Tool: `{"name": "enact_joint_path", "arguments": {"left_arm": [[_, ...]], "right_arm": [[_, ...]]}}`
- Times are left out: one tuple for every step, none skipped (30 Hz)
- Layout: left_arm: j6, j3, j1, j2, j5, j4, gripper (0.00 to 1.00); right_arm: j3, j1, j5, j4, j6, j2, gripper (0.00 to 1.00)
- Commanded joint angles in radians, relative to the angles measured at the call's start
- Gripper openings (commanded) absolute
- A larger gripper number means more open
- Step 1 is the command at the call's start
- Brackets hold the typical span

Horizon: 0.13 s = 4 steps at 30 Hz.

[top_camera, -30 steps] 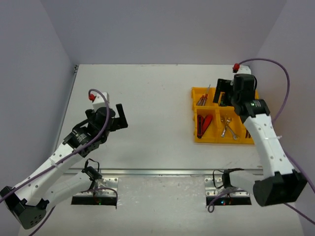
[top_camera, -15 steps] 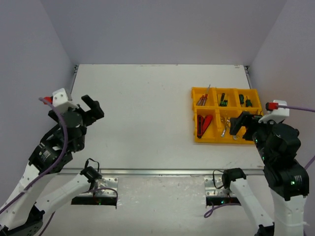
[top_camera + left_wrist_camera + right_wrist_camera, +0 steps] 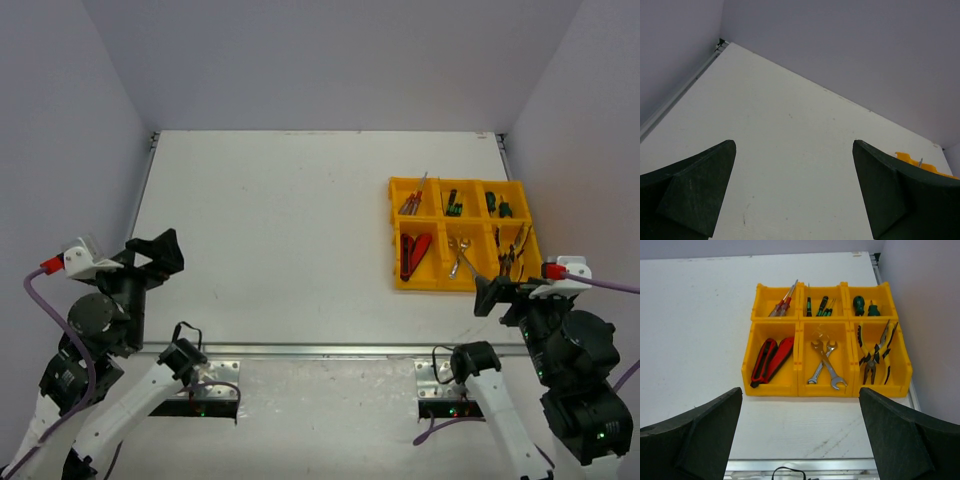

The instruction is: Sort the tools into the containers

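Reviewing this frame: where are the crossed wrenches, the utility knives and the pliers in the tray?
crossed wrenches [image 3: 825,364], right wrist view, where the two shafts cross.
utility knives [image 3: 780,356], right wrist view, red body of the knife nearer the wrenches.
pliers [image 3: 869,360], right wrist view, pivot of the pair nearer the wrenches.

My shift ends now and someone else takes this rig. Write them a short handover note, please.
Left gripper: open, empty, over bare table.
Right gripper: open, empty, facing the yellow tray from its near side.
Tools: all in the tray. The utility knives, wrenches and pliers are in the near row, the screwdrivers in the three far compartments.
Done: sorting looks complete; no loose tool shows.
Left: seemingly nothing but parking the arms.
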Motion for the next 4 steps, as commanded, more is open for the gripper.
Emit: {"name": "enact_joint_path", "arguments": {"left_arm": [[0.014,-0.015,0.007,0.038,0.016,0.041,1.0],[0.015,-0.025,0.008,0.046,0.014,0.045,1.0],[0.018,-0.035,0.008,0.053,0.014,0.049,1.0],[0.018,-0.043,0.007,0.057,0.014,0.055,1.0]], "right_arm": [[-0.012,0.003,-0.008,0.066,0.002,0.019,0.99],[-0.015,0.003,-0.004,0.069,0.008,0.022,0.99],[-0.019,0.002,0.003,0.071,0.015,0.023,0.99],[-0.025,0.003,0.007,0.073,0.024,0.025,0.99]]}}
